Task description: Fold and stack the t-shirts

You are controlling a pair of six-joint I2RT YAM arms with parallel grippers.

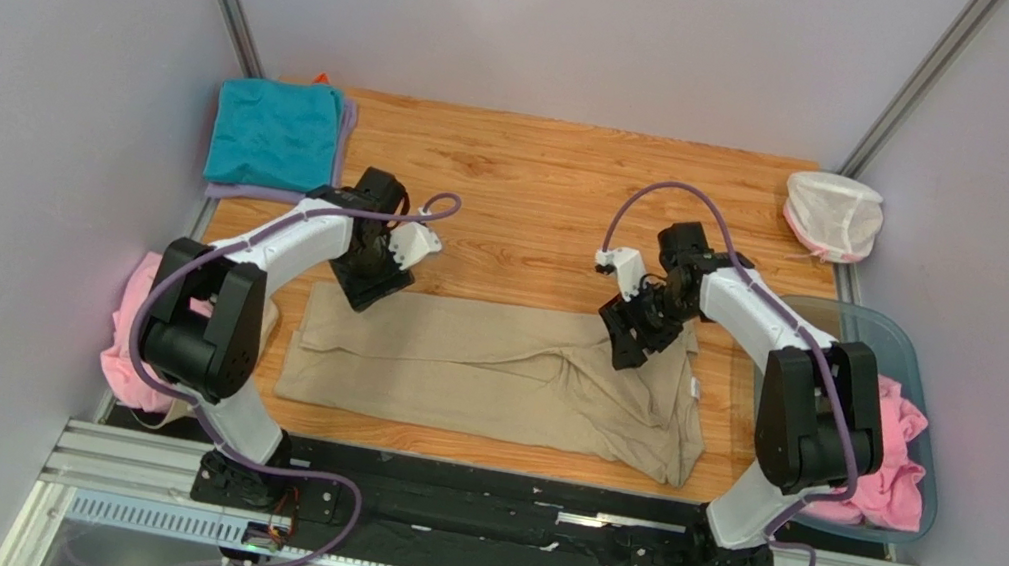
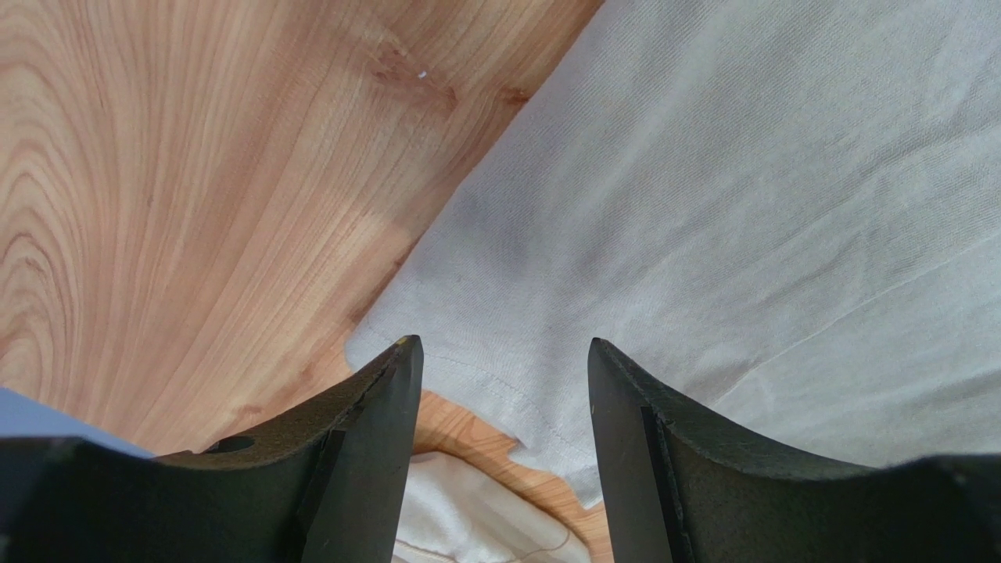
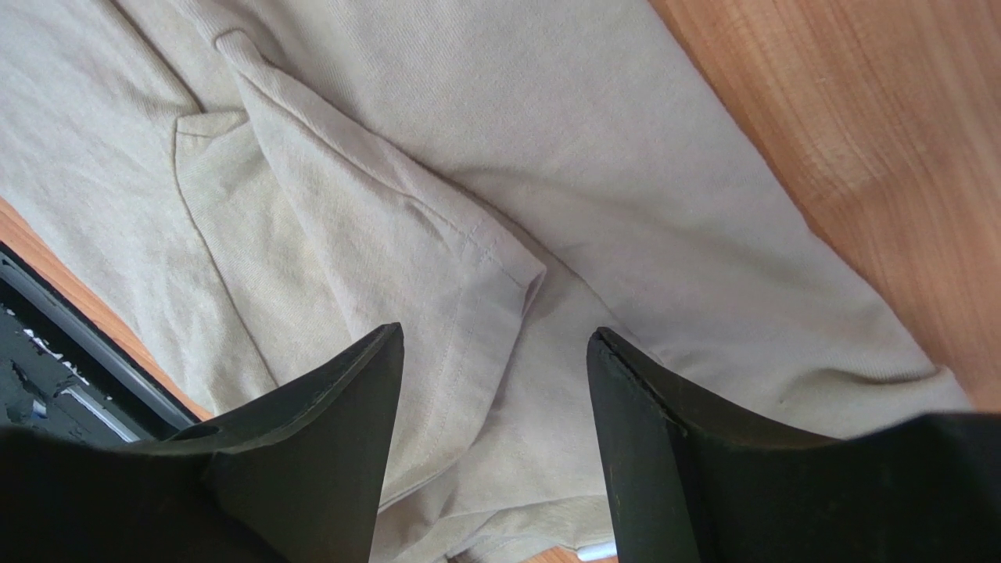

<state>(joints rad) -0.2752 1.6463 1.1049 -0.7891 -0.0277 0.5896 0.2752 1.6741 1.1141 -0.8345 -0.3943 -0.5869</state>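
Tan cotton fills the space between the two grippers: the tan t-shirt [image 1: 496,373] lies flat on the wooden table [image 1: 542,183], folded into a long band. The left gripper [image 1: 372,277] is at the band's far left corner and the right gripper [image 1: 636,338] at its far right end.

In the left wrist view the left gripper [image 2: 499,346] has its jaws apart with nothing pinched. A hemmed corner of the tan t-shirt [image 2: 729,235] lies directly under the gap, and bare wood lies to one side of the fingers.

In the right wrist view the right gripper [image 3: 494,334] also has its jaws apart and empty. The tan t-shirt [image 3: 658,211] is spread beneath it, with a sleeve [image 3: 388,270] folded over the body and its stitched corner just ahead of the gap. Whether either gripper's fingertips touch the cloth cannot be told.

Beyond the left gripper, at the table's far corner, a folded teal t-shirt [image 1: 273,133] sits on a lilac t-shirt [image 1: 348,122]. Behind it, by the arm's base, a pink t-shirt [image 1: 132,300] hangs at the table's edge. Outward of the right gripper a pink heap [image 1: 895,451] lies in a clear bluish tub [image 1: 898,338], and a white net pouch [image 1: 832,214] lies beyond it.
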